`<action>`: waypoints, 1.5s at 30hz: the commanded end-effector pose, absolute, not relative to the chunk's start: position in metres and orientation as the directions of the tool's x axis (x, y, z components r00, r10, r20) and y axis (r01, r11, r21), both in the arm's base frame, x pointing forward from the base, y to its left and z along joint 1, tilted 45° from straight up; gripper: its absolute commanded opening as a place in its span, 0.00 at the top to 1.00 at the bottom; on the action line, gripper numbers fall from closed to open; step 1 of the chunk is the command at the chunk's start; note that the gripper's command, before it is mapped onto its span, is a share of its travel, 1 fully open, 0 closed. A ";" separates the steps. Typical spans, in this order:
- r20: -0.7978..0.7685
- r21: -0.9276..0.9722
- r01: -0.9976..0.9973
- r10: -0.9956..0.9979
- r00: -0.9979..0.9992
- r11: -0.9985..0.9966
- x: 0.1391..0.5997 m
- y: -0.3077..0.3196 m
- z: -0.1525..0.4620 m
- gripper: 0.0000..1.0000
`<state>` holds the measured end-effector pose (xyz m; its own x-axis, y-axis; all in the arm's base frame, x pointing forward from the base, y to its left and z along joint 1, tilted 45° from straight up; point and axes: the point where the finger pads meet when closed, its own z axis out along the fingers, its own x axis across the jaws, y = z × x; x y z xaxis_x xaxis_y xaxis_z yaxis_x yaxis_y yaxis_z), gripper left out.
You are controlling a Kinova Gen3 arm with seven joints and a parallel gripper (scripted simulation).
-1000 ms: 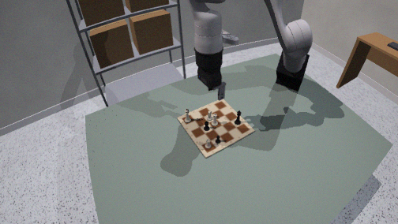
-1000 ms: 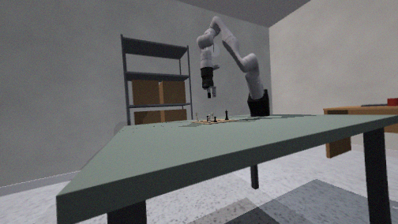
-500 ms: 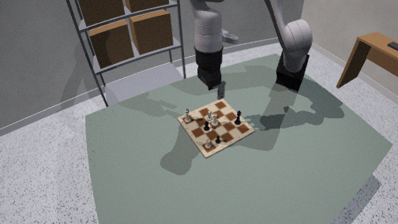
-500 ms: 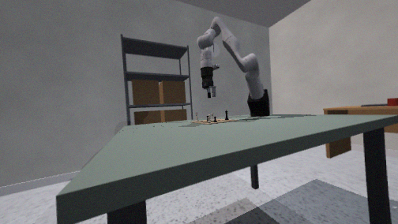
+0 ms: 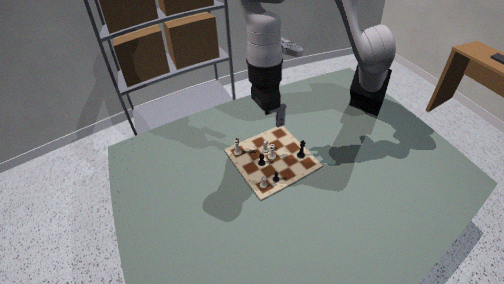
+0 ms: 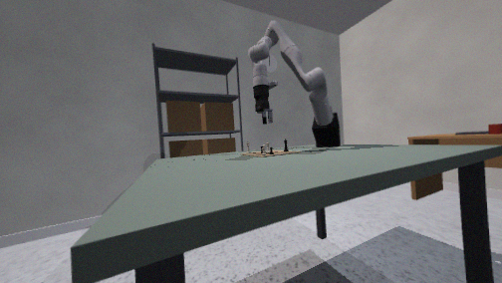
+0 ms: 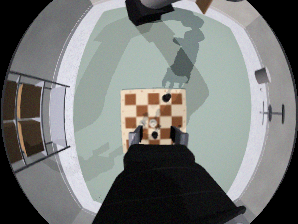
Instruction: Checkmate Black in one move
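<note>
Gripper [image 6: 267,118] hangs high above the chessboard [image 5: 295,170], fingers spread wide, gripping nothing; the black king [image 5: 301,149] stands upright.

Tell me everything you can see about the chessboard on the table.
The chessboard is a small square board of light and brown checks, wooden-looking, lying flat on the green table, turned at an angle to its edges. A few white and black pieces stand upright on it. The open gripper hangs above its far edge, touching nothing.
</note>
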<state>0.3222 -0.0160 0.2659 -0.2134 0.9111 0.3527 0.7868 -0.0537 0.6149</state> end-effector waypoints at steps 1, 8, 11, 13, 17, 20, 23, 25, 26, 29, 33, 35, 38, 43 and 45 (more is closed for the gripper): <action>0.373 0.599 0.797 0.909 -0.185 -0.083 0.321 -0.015 0.264 0.00; 0.507 0.481 0.831 0.862 -0.004 -0.279 0.318 -0.004 0.257 0.00; 0.551 0.427 0.832 0.831 0.072 -0.355 0.318 -0.001 0.255 0.00; 0.573 0.396 0.829 0.812 0.113 -0.395 0.317 0.001 0.254 0.00; 0.648 0.256 0.789 0.705 0.290 -0.559 0.319 0.006 0.250 0.00; 0.684 0.139 0.727 0.596 0.421 -0.672 0.321 0.008 0.248 0.00; 0.699 0.023 0.642 0.471 0.537 -0.766 0.325 0.009 0.246 0.00; 0.700 -0.049 0.577 0.385 0.602 -0.815 0.329 0.008 0.245 0.00; 0.697 -0.082 0.544 0.342 0.630 -0.835 0.330 0.007 0.245 0.00; 0.694 -0.113 0.511 0.300 0.655 -0.852 0.332 0.006 0.244 0.00; 0.672 -0.216 0.389 0.152 0.725 -0.896 0.338 0.002 0.243 0.00; 0.660 -0.254 0.339 0.095 0.745 -0.906 0.340 -0.001 0.242 0.00; 0.645 -0.292 0.285 0.032 0.764 -0.913 0.343 -0.003 0.242 0.00; 0.633 -0.318 0.246 -0.012 0.774 -0.916 0.345 -0.005 0.241 0.00; 0.633 -0.319 0.244 -0.014 0.774 -0.916 0.345 -0.006 0.241 0.00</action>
